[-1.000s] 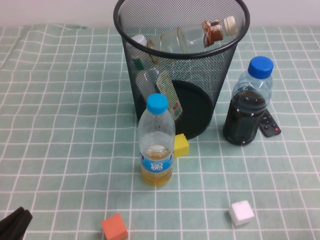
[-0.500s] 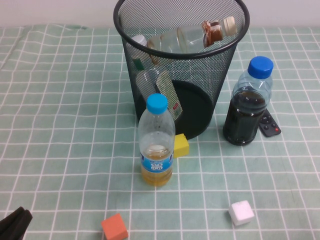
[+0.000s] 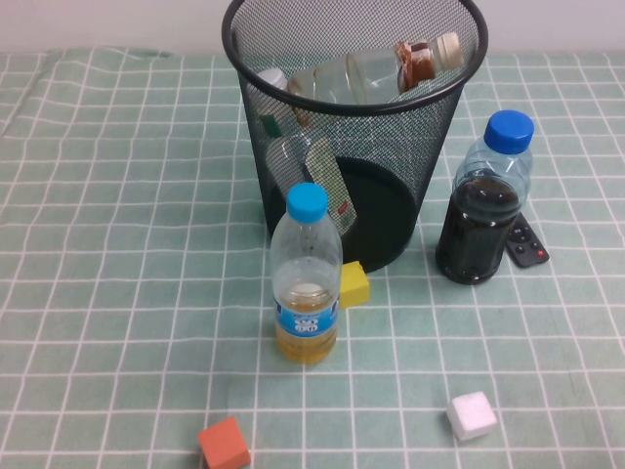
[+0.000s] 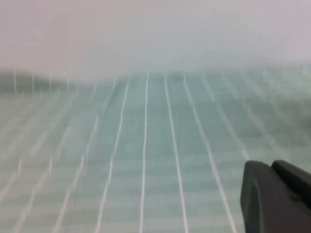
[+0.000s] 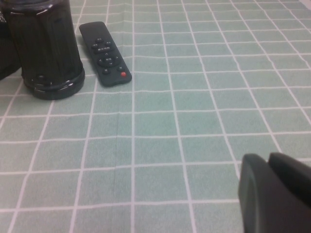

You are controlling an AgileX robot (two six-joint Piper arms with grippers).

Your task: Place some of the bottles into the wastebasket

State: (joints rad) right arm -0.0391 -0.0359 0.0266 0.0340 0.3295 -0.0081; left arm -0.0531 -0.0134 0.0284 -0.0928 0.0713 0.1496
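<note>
while both arms hang low over the tabletop, left claw and right claw grips are unreadable; two bottles lie inside one wastebasket, two stand outside.

Blurred green checked cloth — left gripper dark at one corner.

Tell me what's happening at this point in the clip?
Nothing is being handled. The squarish white-capped clear bottle and the smaller beige-capped clear bottle already lie inside the tall black wire-mesh wastebasket. The light-blue-capped bottle of yellow liquid and the dark-blue-capped bottle of dark liquid stand on the checked cloth. The left gripper and right gripper sit low over bare cloth.
</note>
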